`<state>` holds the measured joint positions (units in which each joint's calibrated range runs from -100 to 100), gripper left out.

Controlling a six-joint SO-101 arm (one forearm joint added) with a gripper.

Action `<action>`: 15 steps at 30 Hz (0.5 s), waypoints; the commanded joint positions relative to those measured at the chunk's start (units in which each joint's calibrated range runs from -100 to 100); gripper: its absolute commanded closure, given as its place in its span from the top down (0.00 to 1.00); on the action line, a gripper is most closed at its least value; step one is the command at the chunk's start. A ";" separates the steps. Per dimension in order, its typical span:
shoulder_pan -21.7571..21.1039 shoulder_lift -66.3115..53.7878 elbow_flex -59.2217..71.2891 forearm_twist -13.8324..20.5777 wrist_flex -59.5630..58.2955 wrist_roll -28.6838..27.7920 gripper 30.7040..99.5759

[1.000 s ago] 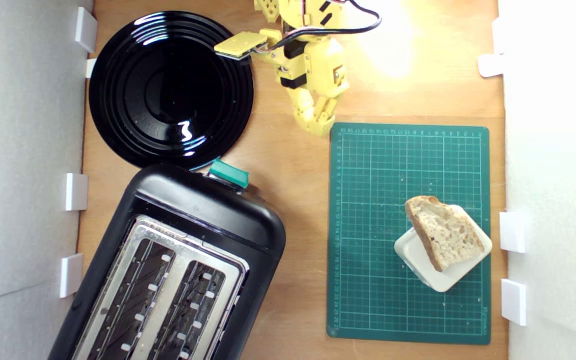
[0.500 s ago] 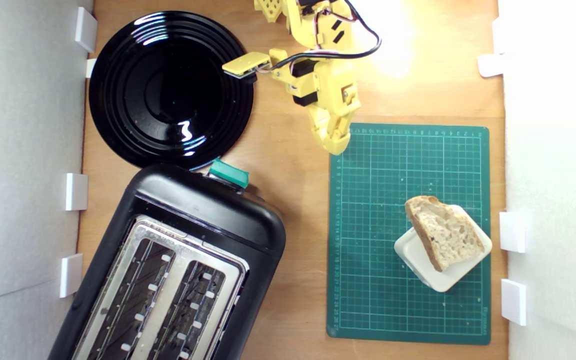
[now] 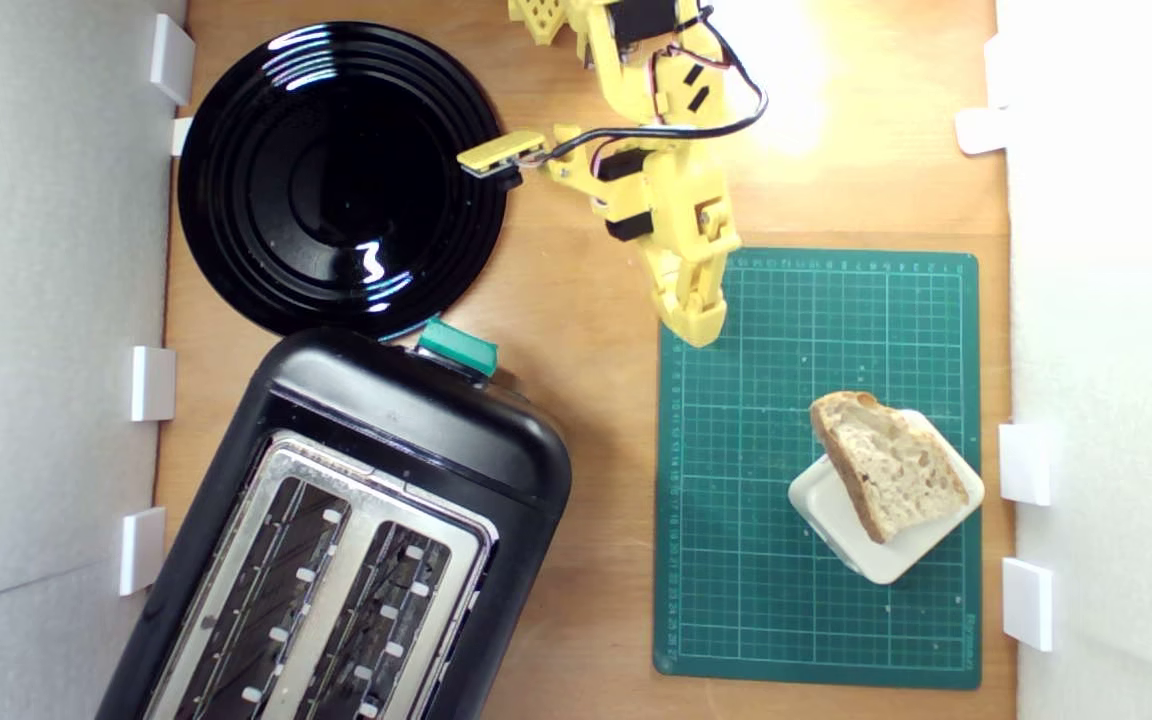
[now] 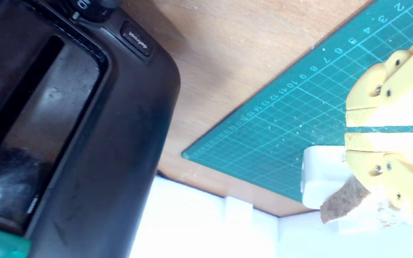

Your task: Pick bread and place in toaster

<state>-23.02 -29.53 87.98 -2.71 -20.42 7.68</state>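
Observation:
The bread (image 3: 886, 465), a wedge-shaped slice with pale holey crumb and brown crust, lies on a white block (image 3: 841, 525) on the green cutting mat, towards the exterior view's right. My yellow gripper (image 3: 698, 325) hangs over the mat's far left corner, well short of the bread, its jaws slightly open with nothing between them. The black toaster (image 3: 356, 530) with a silver two-slot top and green lever knob (image 3: 456, 345) stands at the lower left of the exterior view. In the wrist view the gripper (image 4: 348, 129) shows only a thin slit, and the bread's crust (image 4: 342, 202) peeks out behind it beside the white block.
A round glossy black plate (image 3: 336, 180) lies at the back left, just beyond the toaster. The green mat (image 3: 816, 300) covers the right half of the wooden table. White walls with small white clips (image 3: 1026, 465) border both sides.
The arm has swung towards the exterior view's right and forward, bringing the gripper from the bare wood beside the plate onto the mat's corner, nearer the bread. Bread and toaster have not moved.

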 commanded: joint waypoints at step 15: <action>-9.05 20.37 -4.50 0.44 -23.09 -0.44 0.25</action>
<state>-31.17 -11.30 86.22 -2.71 -38.05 7.43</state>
